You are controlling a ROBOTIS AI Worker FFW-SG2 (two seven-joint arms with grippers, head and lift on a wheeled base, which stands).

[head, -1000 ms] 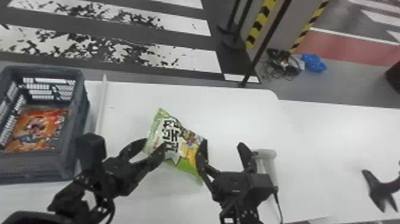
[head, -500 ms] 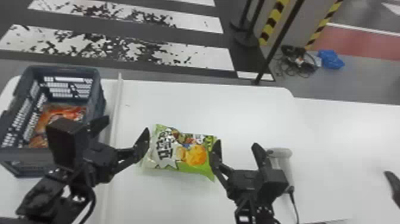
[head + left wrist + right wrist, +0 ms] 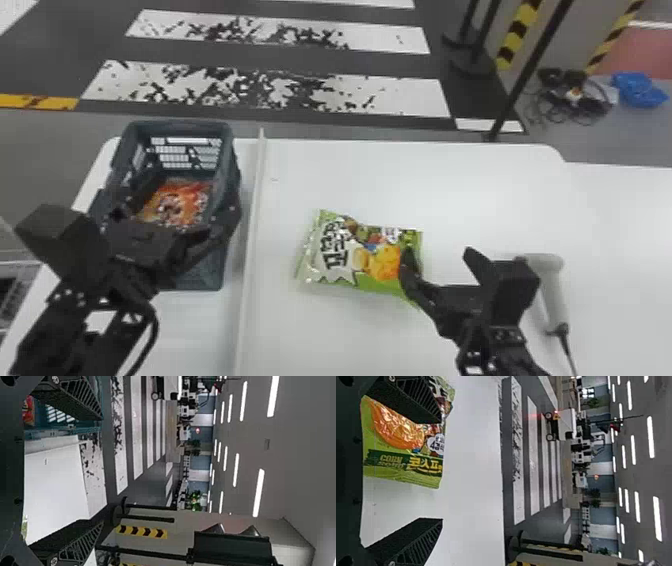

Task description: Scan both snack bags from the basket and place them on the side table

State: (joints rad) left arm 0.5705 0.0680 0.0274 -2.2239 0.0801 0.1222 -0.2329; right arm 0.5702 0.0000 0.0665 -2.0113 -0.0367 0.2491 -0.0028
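Over the basket [image 3: 227,150], at the robot's left, hangs the left gripper [image 3: 192,192], its two fingers spread well apart with nothing between them held. Below and between those fingers, down inside the basket, lies the orange bag [image 3: 177,202]. Just to the right of this gripper, past the basket's wall, a pale divider [image 3: 255,200] runs front to back across the white table [image 3: 350,170]. Farther right of it, across the divider, the green bag [image 3: 340,255] lies on the table, its front with the corn-snack picture facing up. At that bag's right end is the right gripper [image 3: 439,252], also open and gripping nothing: its left finger overlaps the end of the bag, while its right finger stands over bare tabletop. Whether the left finger touches the bag, I cannot tell. Just to the right of the right gripper, a handheld scanner [image 3: 552,295] lies on the table with its cord trailing toward the robot. Beyond both grippers, past the table's far edge, are floor stripes [image 3: 400,92], and ahead and to the right of the right gripper, a blue bundle [image 3: 637,90] sits on the floor near some black cables [image 3: 565,100].
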